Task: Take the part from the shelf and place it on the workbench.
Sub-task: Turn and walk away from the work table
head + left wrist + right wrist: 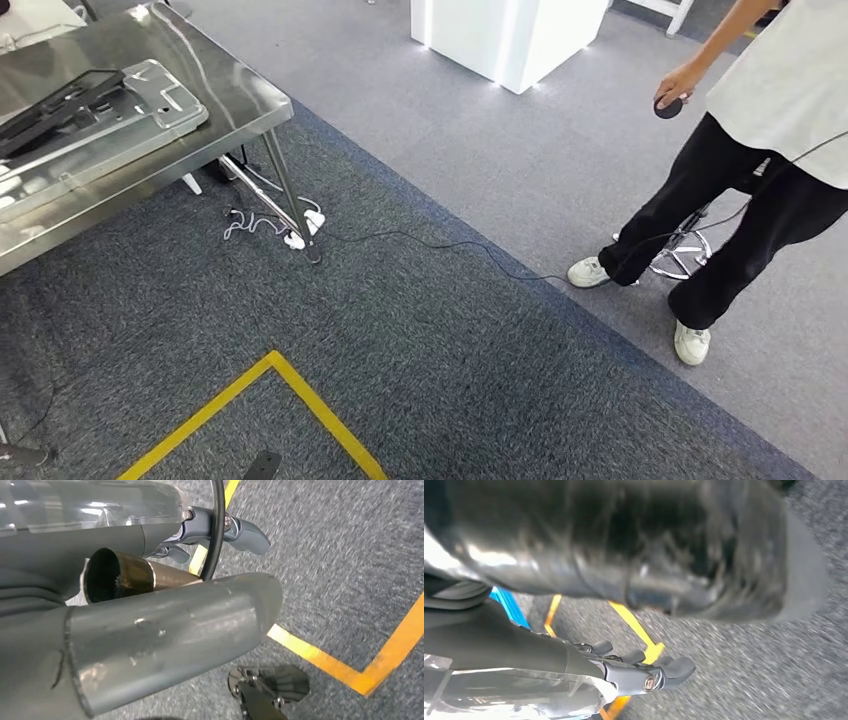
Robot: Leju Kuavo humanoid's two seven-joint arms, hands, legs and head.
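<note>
At the far left of the head view stands the steel workbench (230, 75), and on it lies a pressed metal tray (150, 105) with a dark flat piece (60, 100) resting across it. Under the near table leg, white and black cables (265, 220) lie tangled on the grey carpet. A corner of yellow floor tape (300, 395) lies nearer the robot, a white block (510, 35) stands at the top centre, and at the right a person (770, 110) in dark trousers holds a small dark round object (668, 107), with a thin cable running from them across the floor. In the left wrist view the left hand (165, 625) grips the part (135, 577), a brownish metal tube with a dark hollow end. The part is clamped between the thick thumb and the fingers (247, 534), and it hangs above the carpet well apart from the workbench. A thin black curved band crosses in front of those fingers. In the right wrist view the right hand (574, 660) holds nothing. Its dark fingers (674, 669) reach out loosely, apart from the blurred thumb (649, 545).
</note>
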